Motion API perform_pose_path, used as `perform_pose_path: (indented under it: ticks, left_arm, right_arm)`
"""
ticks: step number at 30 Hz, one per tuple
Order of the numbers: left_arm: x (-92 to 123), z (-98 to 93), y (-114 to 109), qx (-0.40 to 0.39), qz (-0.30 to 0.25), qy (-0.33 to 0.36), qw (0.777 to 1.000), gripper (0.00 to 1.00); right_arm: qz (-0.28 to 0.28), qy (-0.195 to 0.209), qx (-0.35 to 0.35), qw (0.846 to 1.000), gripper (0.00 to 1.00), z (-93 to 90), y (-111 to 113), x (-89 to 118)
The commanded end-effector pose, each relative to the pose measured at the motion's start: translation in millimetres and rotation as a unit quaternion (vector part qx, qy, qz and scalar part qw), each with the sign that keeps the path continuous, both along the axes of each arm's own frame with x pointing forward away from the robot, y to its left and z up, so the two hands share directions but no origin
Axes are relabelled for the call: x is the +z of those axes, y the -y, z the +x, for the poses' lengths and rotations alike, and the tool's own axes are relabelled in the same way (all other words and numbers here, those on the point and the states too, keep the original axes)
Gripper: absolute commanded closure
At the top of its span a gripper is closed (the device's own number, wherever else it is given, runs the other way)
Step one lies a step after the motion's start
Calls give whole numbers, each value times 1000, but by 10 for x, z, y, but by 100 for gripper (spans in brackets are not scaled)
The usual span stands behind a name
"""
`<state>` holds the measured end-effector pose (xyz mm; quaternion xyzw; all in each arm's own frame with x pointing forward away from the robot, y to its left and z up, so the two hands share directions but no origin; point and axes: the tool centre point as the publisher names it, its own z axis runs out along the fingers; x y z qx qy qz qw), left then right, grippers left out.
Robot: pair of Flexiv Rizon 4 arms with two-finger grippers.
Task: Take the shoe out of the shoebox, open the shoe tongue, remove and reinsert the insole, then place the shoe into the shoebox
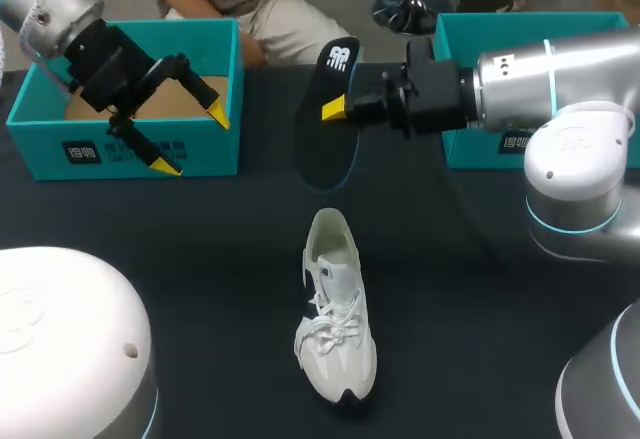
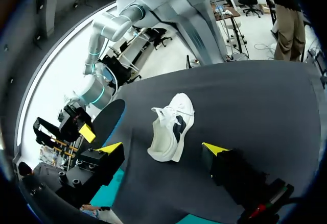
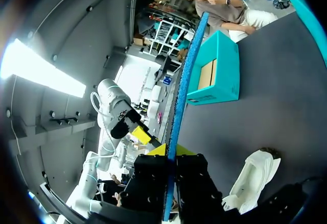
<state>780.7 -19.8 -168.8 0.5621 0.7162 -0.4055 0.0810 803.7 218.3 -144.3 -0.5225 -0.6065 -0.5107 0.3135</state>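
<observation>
A white shoe lies on the black table, toe toward the front edge; it also shows ahead of the left fingers and beside the right gripper. My right gripper is shut on the black insole, which has a blue underside and hangs above the table behind the shoe. The right wrist view shows the insole edge-on, clamped between the fingers. My left gripper stands open and holds nothing, over the front wall of the teal shoebox.
A second teal box stands at the back right, behind my right arm. The left shoebox is open with a brown inside. Bare black tabletop lies on both sides of the shoe.
</observation>
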Motion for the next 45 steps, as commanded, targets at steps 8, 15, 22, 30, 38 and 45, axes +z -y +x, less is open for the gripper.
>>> perform_pose_path:
  ticks: [8, 15, 22, 30, 38, 45]
  left_arm:
    - [-124, 28, -222, 56, 82, 33, 995, 0]
    - [-124, 28, -222, 56, 82, 33, 995, 0]
    - [-124, 28, -222, 56, 82, 33, 995, 0]
    - [-124, 28, -222, 56, 82, 33, 995, 0]
    - [-364, -76, -363, 154, 161, -4, 975, 0]
    - [-742, -70, -675, 240, 226, -69, 942, 0]
  right_arm:
    - [-2, -1, -1, 1000, 100, -4, -16, 2]
    - [-2, -1, -1, 1000, 100, -4, -16, 2]
    - [-2, -1, -1, 1000, 100, -4, -16, 2]
    - [-2, -1, -1, 1000, 100, -4, -16, 2]
    - [-2, -1, -1, 1000, 100, -4, -16, 2]
    - [-2, -1, -1, 1000, 100, -4, -16, 2]
